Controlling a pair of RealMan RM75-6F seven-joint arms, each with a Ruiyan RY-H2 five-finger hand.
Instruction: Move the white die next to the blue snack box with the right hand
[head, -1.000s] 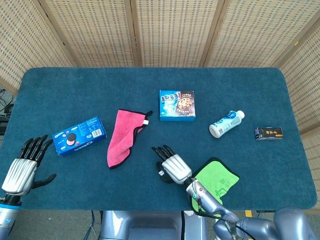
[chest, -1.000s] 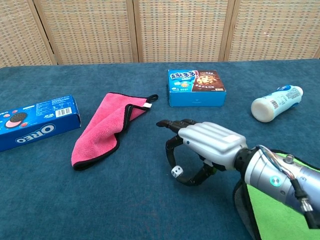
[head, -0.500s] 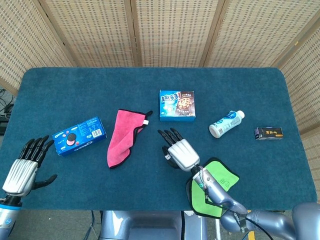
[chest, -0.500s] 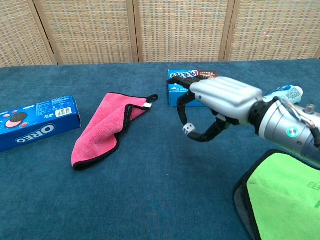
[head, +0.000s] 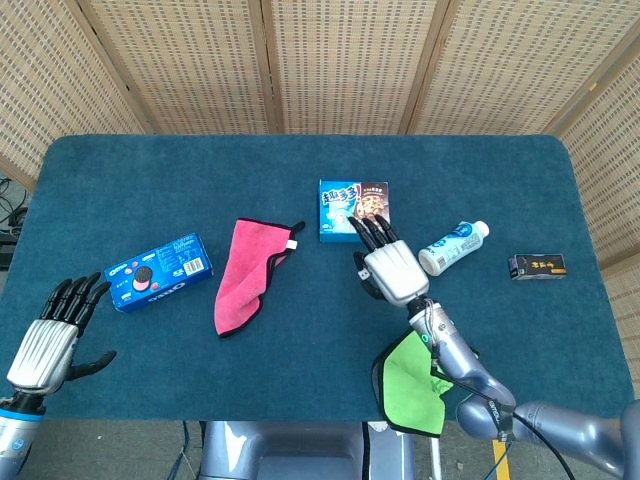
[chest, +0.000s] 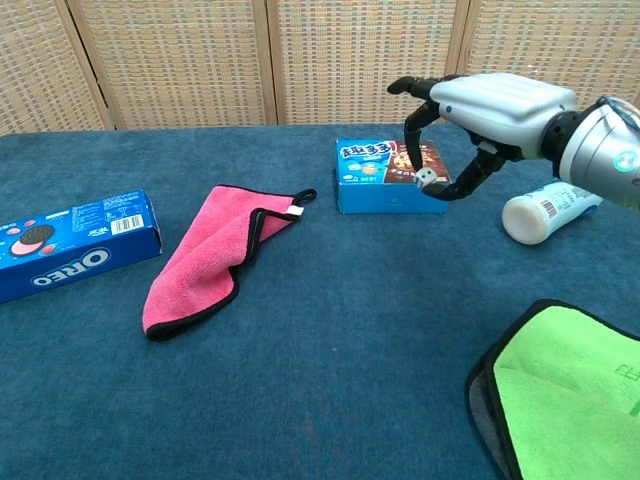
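Observation:
My right hand (chest: 482, 108) pinches the small white die (chest: 424, 176) between thumb and a fingertip, raised above the table. In the chest view the die hangs in front of the blue snack box (chest: 366, 172) with the cookie picture, near its right half. Seen from the head camera, the right hand (head: 389, 269) hovers just in front of that box (head: 341, 210) and covers the die. My left hand (head: 50, 336) rests open at the table's near left corner, holding nothing.
A blue Oreo box (head: 158, 271) lies at the left with a pink cloth (head: 248, 272) beside it. A white bottle (head: 454, 246) lies right of the right hand, a small dark box (head: 537, 266) further right. A green cloth (head: 415, 380) hangs over the near edge.
The right hand lifted the die off the table and carried it away from the near edge, up and to the right, to the cookie-picture box. The left hand stayed put.

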